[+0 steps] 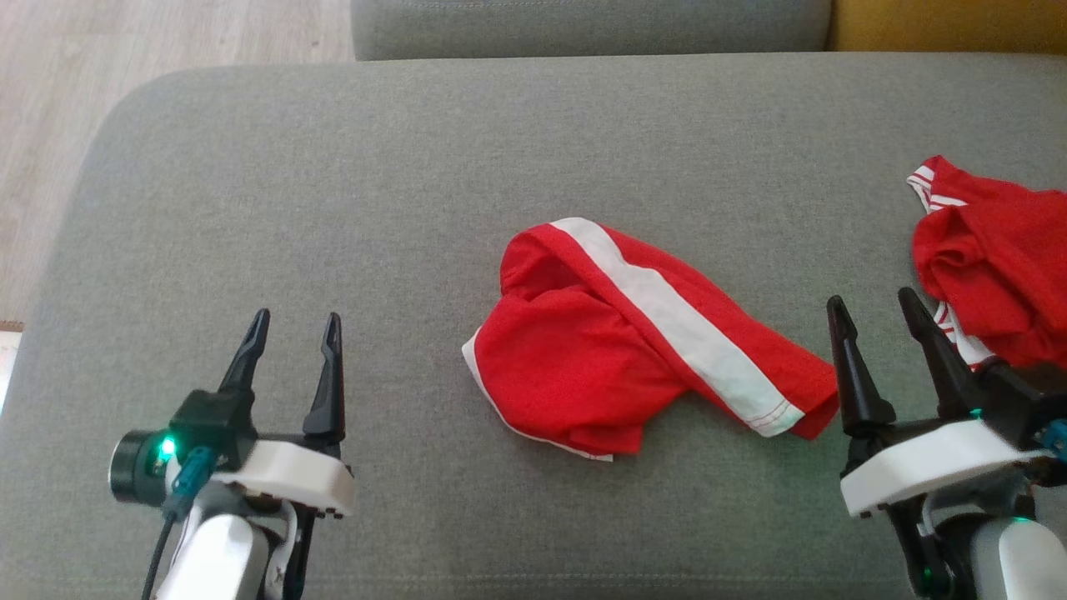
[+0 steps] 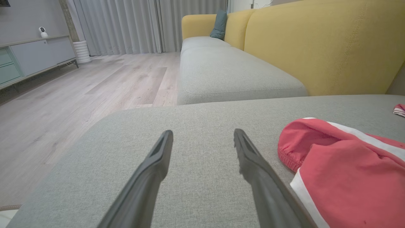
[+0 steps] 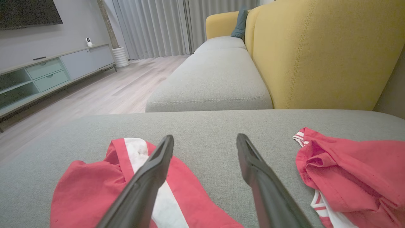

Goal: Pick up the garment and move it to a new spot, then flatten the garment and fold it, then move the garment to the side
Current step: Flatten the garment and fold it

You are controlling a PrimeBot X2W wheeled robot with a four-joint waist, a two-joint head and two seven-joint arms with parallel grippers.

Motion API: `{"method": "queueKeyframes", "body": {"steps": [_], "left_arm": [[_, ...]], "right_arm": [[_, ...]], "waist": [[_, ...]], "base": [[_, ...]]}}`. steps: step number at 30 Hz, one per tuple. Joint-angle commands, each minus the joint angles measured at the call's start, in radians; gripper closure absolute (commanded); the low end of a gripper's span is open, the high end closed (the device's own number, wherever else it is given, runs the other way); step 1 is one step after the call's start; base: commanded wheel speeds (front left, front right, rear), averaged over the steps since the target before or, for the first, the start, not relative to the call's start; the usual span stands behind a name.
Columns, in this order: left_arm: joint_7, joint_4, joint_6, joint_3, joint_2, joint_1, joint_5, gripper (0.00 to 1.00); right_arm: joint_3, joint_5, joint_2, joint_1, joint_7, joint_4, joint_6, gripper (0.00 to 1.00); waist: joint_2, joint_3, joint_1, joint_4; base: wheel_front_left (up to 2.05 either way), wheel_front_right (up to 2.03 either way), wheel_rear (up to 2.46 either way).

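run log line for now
stage: pre-grasp | left gripper: open, empty | right gripper: open, empty | centre garment: crumpled on cushion

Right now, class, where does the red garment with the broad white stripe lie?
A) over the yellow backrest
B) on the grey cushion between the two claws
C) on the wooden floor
B: the striped garment lies crumpled on the grey cushion, between the open left claw and right claw.

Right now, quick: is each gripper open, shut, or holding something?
Left gripper: open, holding nothing.
Right gripper: open, holding nothing.
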Motion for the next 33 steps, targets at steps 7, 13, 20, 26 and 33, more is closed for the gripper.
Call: {"method": "queueKeyframes", "body": {"steps": [7, 13, 20, 26, 33], "left_arm": [[0.000, -0.033, 0.009, 0.028, 0.027, -0.034, -0.004, 0.00], [0.021, -0.027, -0.031, -0.006, 0.006, -0.117, -0.015, 0.00], [0.136, 0.096, -0.149, -0.094, -0.055, -0.334, -0.044, 0.00], [0.236, 0.311, -0.239, -0.137, -0.089, -0.474, -0.090, 0.00], [0.264, 0.495, -0.280, -0.176, -0.100, -0.568, -0.142, 0.00]], "right_arm": [[0.025, 0.010, -0.005, -0.041, -0.011, -0.030, -0.001, 0.00], [0.019, 0.012, -0.003, -0.048, -0.008, -0.038, -0.001, 0.00], [0.053, 0.015, -0.003, -0.087, -0.009, -0.033, -0.001, 0.00], [0.079, 0.022, -0.002, -0.115, -0.022, -0.014, -0.001, 0.00], [0.084, 0.031, -0.001, -0.127, -0.042, 0.011, -0.001, 0.00]], "waist": [[0.0000, 0.004, 0.0000, 0.001], [0.0000, 0.037, 0.0000, 0.009], [0.0000, 0.104, 0.0000, -0.031], [0.0000, 0.157, 0.0000, -0.091], [0.0000, 0.185, 0.0000, -0.131]], "base": [[0.00, 0.00, 0.00], [0.00, 0.00, 0.00], [0.00, 0.00, 0.00], [0.00, 0.00, 0.00], [0.00, 0.00, 0.00]]}}
